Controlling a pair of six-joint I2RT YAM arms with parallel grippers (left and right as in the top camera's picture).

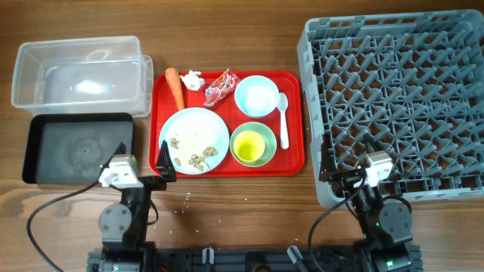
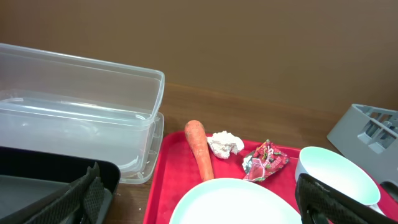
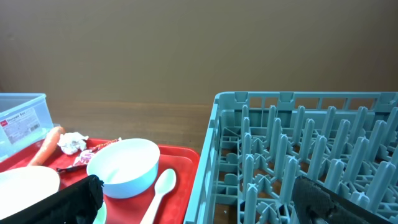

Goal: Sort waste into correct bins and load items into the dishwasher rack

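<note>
The carrot (image 1: 175, 88) lies front-to-back, thin tip toward the arms; the left gripper (image 1: 142, 153) and right gripper (image 1: 346, 156) sit raised, jaws spread apart.

Carrot (image 1: 175, 88), tissue (image 1: 193, 79), wrapper (image 1: 220, 87), blue bowl (image 1: 256, 97), spoon (image 1: 283, 119), green bowl (image 1: 268, 136) and plate (image 1: 198, 125) bearing scraps (image 1: 198, 159) lie on the red tray (image 1: 291, 155); clear tub (image 1: 79, 44) and black bin (image 1: 79, 147) sit left, rack (image 1: 393, 75) right.

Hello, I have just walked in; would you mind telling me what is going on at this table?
Nothing is being handled yet. The left gripper and right gripper sit open and empty at the table's near edge. On the red tray lie the carrot, tissue, snack wrapper, a blue plate with food scraps, a blue bowl, a green bowl and a white spoon. The clear tub, black tray and dishwasher rack hold nothing.
</note>
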